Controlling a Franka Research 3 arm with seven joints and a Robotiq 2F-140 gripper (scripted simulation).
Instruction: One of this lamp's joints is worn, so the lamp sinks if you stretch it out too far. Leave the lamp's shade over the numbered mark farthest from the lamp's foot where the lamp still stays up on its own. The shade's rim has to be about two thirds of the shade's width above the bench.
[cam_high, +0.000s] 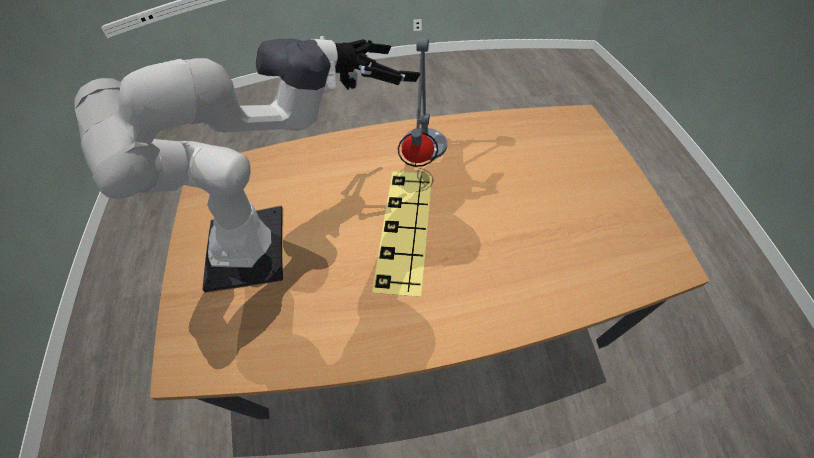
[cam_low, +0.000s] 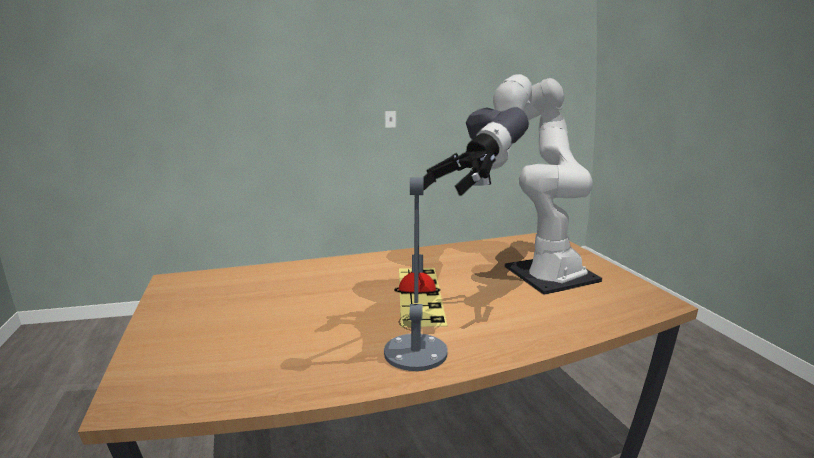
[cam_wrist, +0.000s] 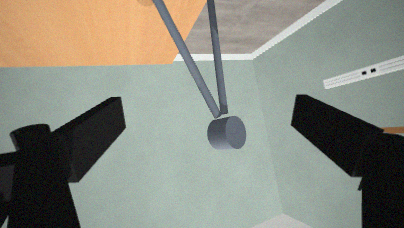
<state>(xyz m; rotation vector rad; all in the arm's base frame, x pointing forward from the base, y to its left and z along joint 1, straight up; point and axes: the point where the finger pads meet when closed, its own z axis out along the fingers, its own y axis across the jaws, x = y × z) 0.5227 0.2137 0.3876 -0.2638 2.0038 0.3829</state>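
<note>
The lamp's red shade hangs above the bench, near the mark 1 end of the yellow numbered strip. I cannot tell exactly which mark is below it. The lamp's grey round foot stands beyond mark 1. Two thin arms meet at the grey elbow joint, high above the foot. My gripper is open and empty beside the elbow. In the wrist view the elbow shows between the fingertips; its depth is unclear.
The wooden bench carries the robot's black base plate beside the strip. Mark 5 is at the end of the strip farthest from the foot. Arm and lamp shadows cross the bench.
</note>
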